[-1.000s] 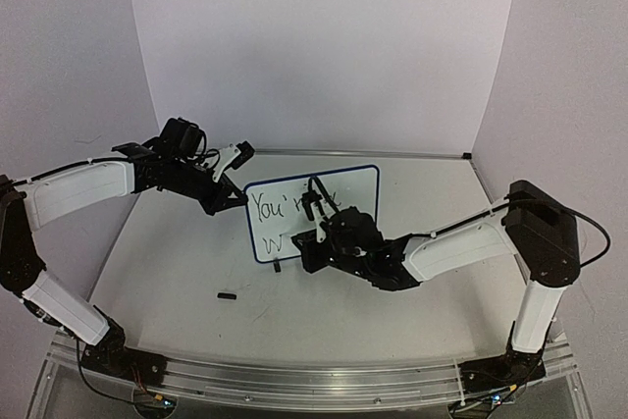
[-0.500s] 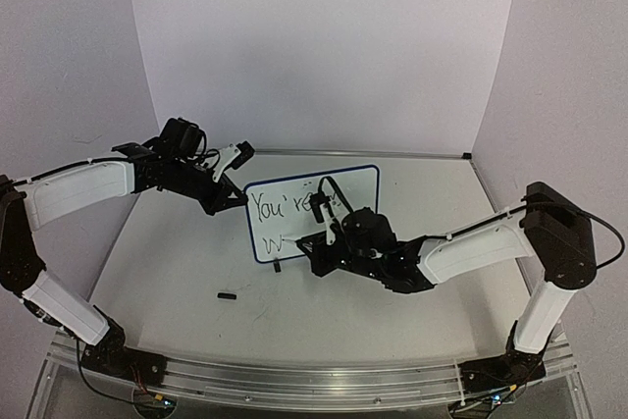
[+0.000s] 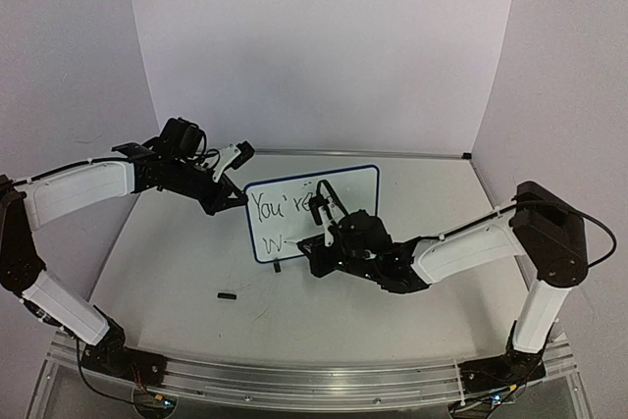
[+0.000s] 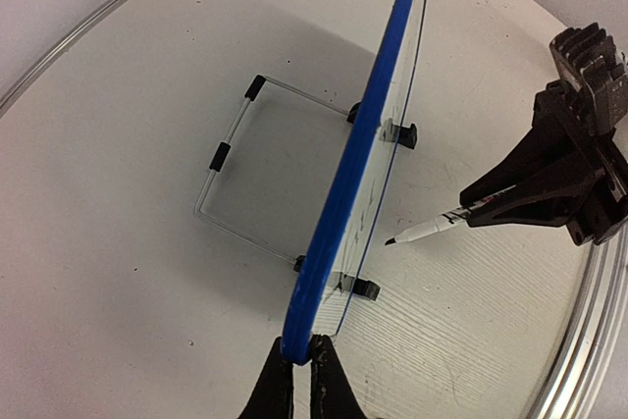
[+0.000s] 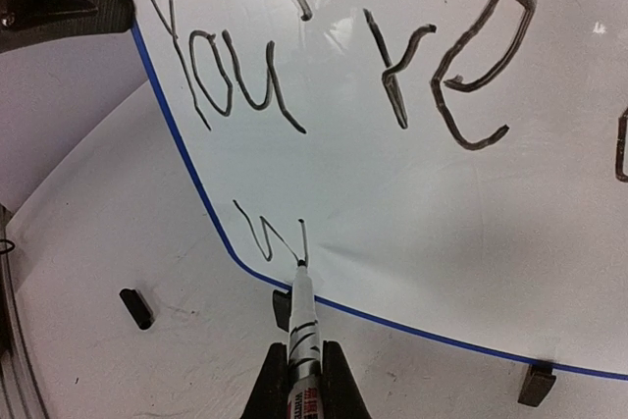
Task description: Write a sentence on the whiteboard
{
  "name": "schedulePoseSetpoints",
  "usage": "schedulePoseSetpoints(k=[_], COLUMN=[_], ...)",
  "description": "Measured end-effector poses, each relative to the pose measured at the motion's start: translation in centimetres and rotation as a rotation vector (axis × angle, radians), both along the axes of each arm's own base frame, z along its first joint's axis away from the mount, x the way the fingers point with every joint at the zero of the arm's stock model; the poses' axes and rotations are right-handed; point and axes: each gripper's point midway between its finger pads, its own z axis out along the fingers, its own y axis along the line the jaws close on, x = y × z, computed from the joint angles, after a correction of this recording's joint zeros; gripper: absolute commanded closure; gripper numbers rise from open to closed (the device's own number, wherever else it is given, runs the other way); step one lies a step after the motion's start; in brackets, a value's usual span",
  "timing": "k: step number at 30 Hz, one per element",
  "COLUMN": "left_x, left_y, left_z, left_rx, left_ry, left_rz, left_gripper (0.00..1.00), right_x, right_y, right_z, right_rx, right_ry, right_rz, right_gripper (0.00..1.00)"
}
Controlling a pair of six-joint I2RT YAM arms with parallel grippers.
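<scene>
The whiteboard (image 3: 355, 189) stands upright mid-table, blue-framed. My left gripper (image 4: 301, 362) is shut on its left frame near the top, seen edge-on in the left wrist view. The sentence (image 5: 334, 66) reads "You're" on the top row, with a "W" (image 5: 267, 236) below it. My right gripper (image 5: 302, 368) is shut on a black-and-white marker (image 5: 303, 319). The marker's tip rests at the bottom of the W's last stroke, near the board's lower edge. From above, the right gripper (image 3: 321, 235) sits in front of the board's lower right part and hides some lettering.
A small black marker cap (image 3: 227, 294) lies on the table in front of the board, left of my right arm. A wire stand (image 4: 231, 159) props the board from behind, and black feet (image 4: 365, 288) stick out at its front. A metal rail (image 3: 314, 380) edges the near side.
My right arm has shifted the marker slightly rightward and lower along the bottom row, and the stroke there has grown. The left arm and the board have stayed still.
</scene>
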Motion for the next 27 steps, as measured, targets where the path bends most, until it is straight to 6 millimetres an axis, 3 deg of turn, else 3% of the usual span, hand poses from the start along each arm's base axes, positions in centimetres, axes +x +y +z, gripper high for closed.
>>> schedulePoseSetpoints(k=[18, 27], left_x=[0.0, 0.0], left_y=[0.0, 0.0], left_z=[0.0, 0.0], left_rx=[0.001, 0.001], left_ry=[-0.001, -0.001], left_rz=[0.001, 0.001], left_gripper=[1.00, 1.00], right_x=[1.6, 1.2], right_y=[0.1, 0.1], right_z=[-0.2, -2.4], right_rx=[-0.010, -0.034], right_ry=[0.008, 0.064], right_rz=[-0.033, -0.031], right_gripper=[1.00, 1.00])
